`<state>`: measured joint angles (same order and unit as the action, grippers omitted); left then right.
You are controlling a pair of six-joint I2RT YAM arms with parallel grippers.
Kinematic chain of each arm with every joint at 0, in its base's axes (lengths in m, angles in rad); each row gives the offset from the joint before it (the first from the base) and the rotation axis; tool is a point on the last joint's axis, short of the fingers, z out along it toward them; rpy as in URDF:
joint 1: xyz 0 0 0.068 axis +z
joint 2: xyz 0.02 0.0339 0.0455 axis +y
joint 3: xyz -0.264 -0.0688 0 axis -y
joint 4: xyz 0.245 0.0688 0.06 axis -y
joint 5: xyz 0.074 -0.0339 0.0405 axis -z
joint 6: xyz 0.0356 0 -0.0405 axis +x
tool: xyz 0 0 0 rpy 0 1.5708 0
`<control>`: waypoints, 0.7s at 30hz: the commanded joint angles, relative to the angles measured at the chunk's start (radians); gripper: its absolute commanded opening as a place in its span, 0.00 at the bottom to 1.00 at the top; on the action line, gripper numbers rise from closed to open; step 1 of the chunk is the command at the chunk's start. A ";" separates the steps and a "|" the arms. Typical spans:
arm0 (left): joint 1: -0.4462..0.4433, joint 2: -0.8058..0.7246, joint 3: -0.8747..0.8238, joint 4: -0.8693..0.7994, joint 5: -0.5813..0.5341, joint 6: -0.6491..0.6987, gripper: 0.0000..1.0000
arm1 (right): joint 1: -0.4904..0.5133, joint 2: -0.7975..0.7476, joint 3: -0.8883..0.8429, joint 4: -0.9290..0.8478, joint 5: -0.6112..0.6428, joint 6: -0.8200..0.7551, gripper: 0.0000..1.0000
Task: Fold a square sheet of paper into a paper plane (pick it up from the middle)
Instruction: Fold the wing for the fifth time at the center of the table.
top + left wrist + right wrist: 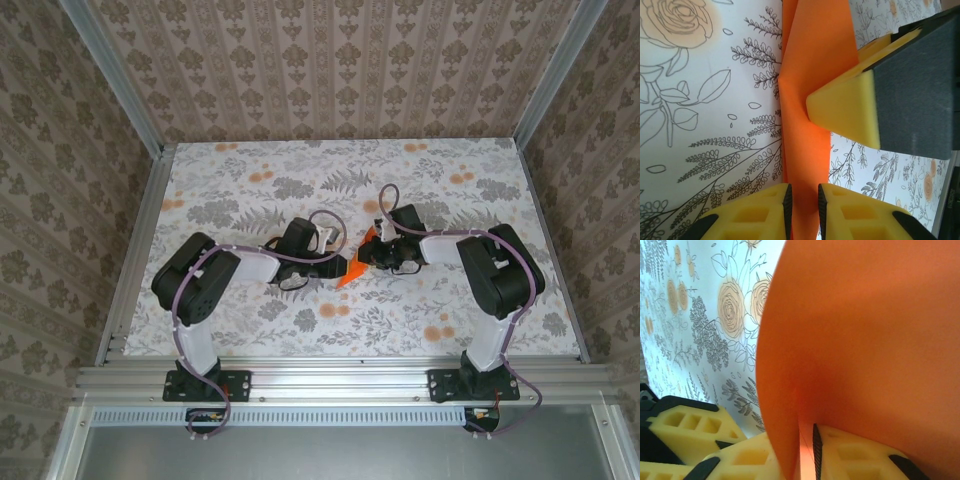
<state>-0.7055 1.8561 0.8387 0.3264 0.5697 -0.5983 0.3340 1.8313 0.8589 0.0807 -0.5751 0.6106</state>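
At the middle of the table, between the two arms, the paper stands up off the flowered top as a small orange wedge; the left claw meets it from the left and the right claw from the right, both close against it, though from above the arms' dark wrists cover the fingertips; from the left wrist the paper runs as a long folded strip straight up the view, a crease kinking its left edge partway along, and its near end passes into the slot of the left claw; the two yellow fingers stand narrowly apart with orange showing in the gap, and whether their pads press the sheet I cannot tell; one finger of the right claw pokes in from the right, its yellow tip lying over the strip's right edge; from the right wrist the paper bulges up huge and close, its far end lost off the frame, while its lower edge drops into the thin slit of the right claw; a black pad sits just beside the sheet there, but pinched or let go I cannot tell; the strip's ends are cut off in both wrist views, so its full outline is hard to make out.
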 commanded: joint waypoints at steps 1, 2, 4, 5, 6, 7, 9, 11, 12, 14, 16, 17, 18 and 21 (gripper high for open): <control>-0.005 0.017 0.034 -0.043 0.025 0.046 0.23 | -0.012 -0.004 -0.032 -0.001 0.047 0.009 0.25; -0.005 0.018 0.040 -0.052 0.025 0.051 0.23 | -0.014 -0.004 -0.034 0.000 0.048 0.009 0.26; -0.006 0.024 0.048 -0.068 0.025 0.061 0.23 | -0.014 -0.003 -0.036 -0.003 0.056 0.011 0.26; -0.008 0.026 0.052 -0.074 0.026 0.066 0.23 | -0.014 -0.003 -0.036 -0.006 0.062 0.011 0.26; -0.008 0.028 0.055 -0.083 0.025 0.075 0.23 | -0.014 -0.003 -0.034 -0.013 0.067 0.009 0.26; -0.010 0.029 0.062 -0.100 0.022 0.084 0.23 | -0.014 -0.003 -0.035 -0.018 0.075 0.007 0.26; -0.013 0.031 0.072 -0.128 0.014 0.105 0.23 | -0.014 -0.004 -0.037 -0.026 0.086 0.002 0.26; -0.018 0.032 0.083 -0.157 0.009 0.128 0.23 | -0.014 -0.005 -0.041 -0.029 0.095 -0.004 0.26; -0.021 0.035 0.090 -0.173 0.006 0.140 0.23 | -0.015 -0.004 -0.043 -0.030 0.098 -0.010 0.27; -0.025 0.040 0.101 -0.198 0.001 0.159 0.22 | -0.014 -0.009 -0.049 -0.025 0.100 -0.012 0.31; -0.031 0.046 0.114 -0.224 -0.003 0.178 0.22 | -0.014 -0.011 -0.053 -0.020 0.101 -0.009 0.33; -0.034 0.049 0.119 -0.234 -0.008 0.184 0.21 | -0.013 -0.013 -0.055 -0.021 0.103 -0.008 0.33; -0.036 0.051 0.122 -0.239 -0.010 0.192 0.21 | -0.013 -0.013 -0.054 -0.019 0.104 -0.005 0.34; -0.044 0.061 0.140 -0.272 -0.021 0.212 0.19 | -0.015 -0.015 -0.054 -0.017 0.110 0.008 0.33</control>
<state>-0.7395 1.8874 0.9520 0.1314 0.5636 -0.4461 0.3344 1.8164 0.8402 0.1146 -0.5766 0.6250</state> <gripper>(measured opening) 0.199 0.334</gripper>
